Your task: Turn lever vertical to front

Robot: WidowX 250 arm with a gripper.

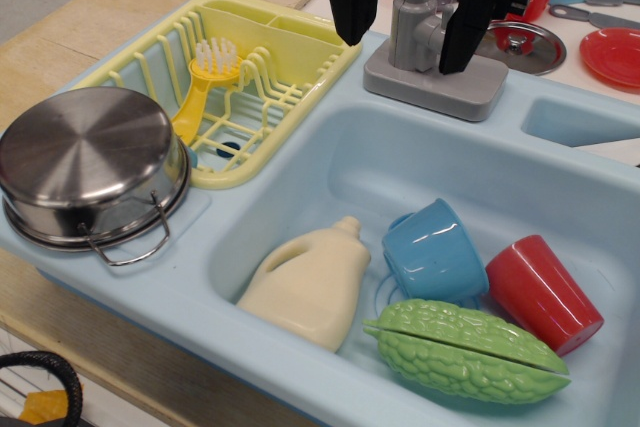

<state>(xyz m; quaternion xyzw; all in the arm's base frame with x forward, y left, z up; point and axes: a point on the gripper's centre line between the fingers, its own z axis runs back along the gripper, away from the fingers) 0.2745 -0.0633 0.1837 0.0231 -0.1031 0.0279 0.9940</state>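
Black gripper (405, 32) positioned at top centre, both fingers (352, 7) pointing down, jaws spread wide and straddling the grey tap column (412, 25). No grip established: left-hand finger stands clear of the column with open space between; other finger overlaps the column's far side, contact not determinable from this angle. Lever (432, 35) visible as a short grey stub on the column between the fingers, partly masked by the gripper body (exact orientation not readable). Column mounted upright on flat rectangular grey base (432, 87), seated on the back ledge of the light blue sink unit (180, 297).

Inside the basin: cream bottle (305, 285) lying on its side at left, blue cup (434, 252) tipped over beside it, red cup (542, 293) also on its side at right, green bitter gourd (465, 350) lying in front of both cups and touching the blue one.

Yellow dish rack (265, 77) set on the left drainboard, yellow dish brush (203, 82) leaning inside it with white bristles up. Steel pot (88, 169) resting upside down at the left corner of the unit, wire handle toward the front.

Behind the sink, on the table: pan lid (520, 45) and red plate (615, 55), both well apart from the tap.
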